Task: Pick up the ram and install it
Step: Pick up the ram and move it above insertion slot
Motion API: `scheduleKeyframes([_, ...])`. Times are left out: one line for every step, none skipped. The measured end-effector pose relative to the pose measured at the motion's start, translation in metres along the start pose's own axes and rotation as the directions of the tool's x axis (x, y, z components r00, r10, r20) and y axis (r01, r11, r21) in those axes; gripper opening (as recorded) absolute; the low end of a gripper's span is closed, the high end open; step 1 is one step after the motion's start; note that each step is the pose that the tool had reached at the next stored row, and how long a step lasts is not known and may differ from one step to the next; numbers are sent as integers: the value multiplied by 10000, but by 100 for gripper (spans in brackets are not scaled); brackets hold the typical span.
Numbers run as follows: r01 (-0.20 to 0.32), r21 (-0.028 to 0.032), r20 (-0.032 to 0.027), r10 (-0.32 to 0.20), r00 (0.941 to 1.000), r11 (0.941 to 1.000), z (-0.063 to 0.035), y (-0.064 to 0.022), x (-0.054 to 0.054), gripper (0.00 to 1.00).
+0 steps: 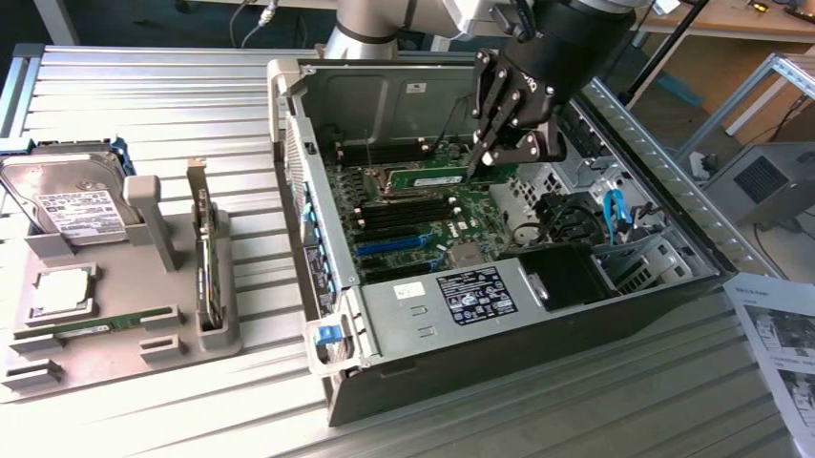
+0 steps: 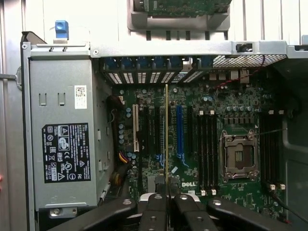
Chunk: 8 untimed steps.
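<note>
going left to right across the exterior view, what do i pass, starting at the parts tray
hard drive → upright expansion card → ram held in the gripper over the open computer case → printed sheet

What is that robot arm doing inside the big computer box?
The robot arm's end effector is shut on a long, thin green ram stick. It holds the stick above the green motherboard inside the open black computer case. The stick does not look pushed into a slot yet.
</note>
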<state>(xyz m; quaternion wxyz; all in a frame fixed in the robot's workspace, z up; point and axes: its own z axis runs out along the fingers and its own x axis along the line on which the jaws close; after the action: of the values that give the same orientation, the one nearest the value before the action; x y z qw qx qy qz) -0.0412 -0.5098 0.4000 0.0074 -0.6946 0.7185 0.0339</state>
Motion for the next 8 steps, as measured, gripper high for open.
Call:
scheduleKeyframes([6, 25, 1, -6, 10000, 10000, 1, 10, 1, 12])
scheduleKeyframes([14, 48, 3, -14, 10000, 10000, 2, 19, 1, 12])
scheduleKeyframes([23, 71, 4, -23, 10000, 10000, 2, 28, 1, 12])
scheduleKeyframes([34, 93, 5, -34, 10000, 10000, 3, 37, 2, 12])
scheduleKeyframes([35, 102, 5, -35, 10000, 9999, 3, 39, 2, 12])
scheduleKeyframes([37, 103, 6, -37, 10000, 9999, 3, 39, 2, 12])
scheduleKeyframes([37, 103, 5, -37, 10000, 9999, 3, 39, 2, 12])
scheduleKeyframes([38, 104, 5, -38, 10000, 9999, 4, 39, 2, 12])
